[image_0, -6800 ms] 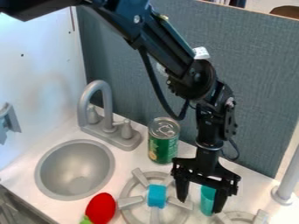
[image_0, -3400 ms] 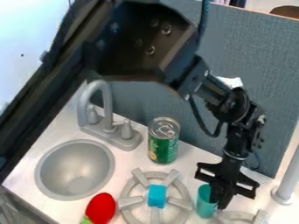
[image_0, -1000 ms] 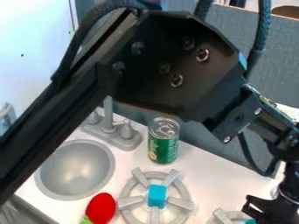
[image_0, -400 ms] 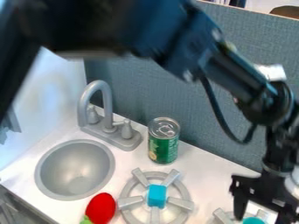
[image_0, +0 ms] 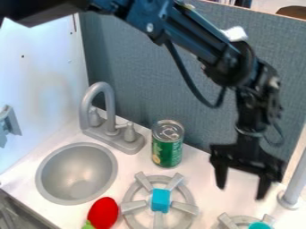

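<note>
- The landmark for all places is the green can (image_0: 167,147), which is seen standing upright on the white counter (image_0: 200,172); left and right are taken as viewed.
- The black arm (image_0: 194,38) is extended from the upper left, above and behind the can, and is bent downward to the can's right.
- The gripper (image_0: 241,192) is found to the right of the can, pointed downward over the counter. Its two fingers are spread wide, with bare counter visible between the tips.
- The teal cup (image_0: 259,226) is located to the right of the can and nearer the camera, at the second burner (image_0: 227,220). It is partly cut off by the lower edge; its round top is visible.
- The first burner (image_0: 133,206) is placed in front of the can; a blue block (image_0: 160,200) is seen at its middle.
- A red item (image_0: 103,212) with a green end is noted in front of the can and to its left.
- The sink (image_0: 78,174) and the grey faucet (image_0: 109,107) are positioned left of the can.
- A grey post (image_0: 295,179) is observed well to the can's right.
- A grey-blue panel (image_0: 143,80) is noted behind the can.
</note>
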Available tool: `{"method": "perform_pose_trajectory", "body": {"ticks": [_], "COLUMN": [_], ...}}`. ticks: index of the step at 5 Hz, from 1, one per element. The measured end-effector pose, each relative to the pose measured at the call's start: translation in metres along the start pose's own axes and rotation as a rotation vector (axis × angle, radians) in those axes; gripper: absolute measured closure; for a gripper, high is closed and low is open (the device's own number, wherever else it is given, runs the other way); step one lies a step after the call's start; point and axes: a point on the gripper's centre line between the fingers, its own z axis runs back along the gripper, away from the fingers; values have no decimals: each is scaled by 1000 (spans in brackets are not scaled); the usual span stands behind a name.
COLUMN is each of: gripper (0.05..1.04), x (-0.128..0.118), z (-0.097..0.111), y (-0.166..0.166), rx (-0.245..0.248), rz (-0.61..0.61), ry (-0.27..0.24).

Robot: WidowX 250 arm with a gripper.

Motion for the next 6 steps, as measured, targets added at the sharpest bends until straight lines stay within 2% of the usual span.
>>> {"method": "perform_pose_trajectory", "body": {"ticks": [1,2,3,4,5,6], "gripper": [79,79,79,79,79,79], "x": [38,60,75,73,64,54], "z": [24,30,41,49,42,32], "y": [38,84,133,150,156,161], "rx": [81,133,195,259,307,254], "rz": [132,219,245,211,108,-48], "ry": [-80,-112,-139,-99,-12,64]}}
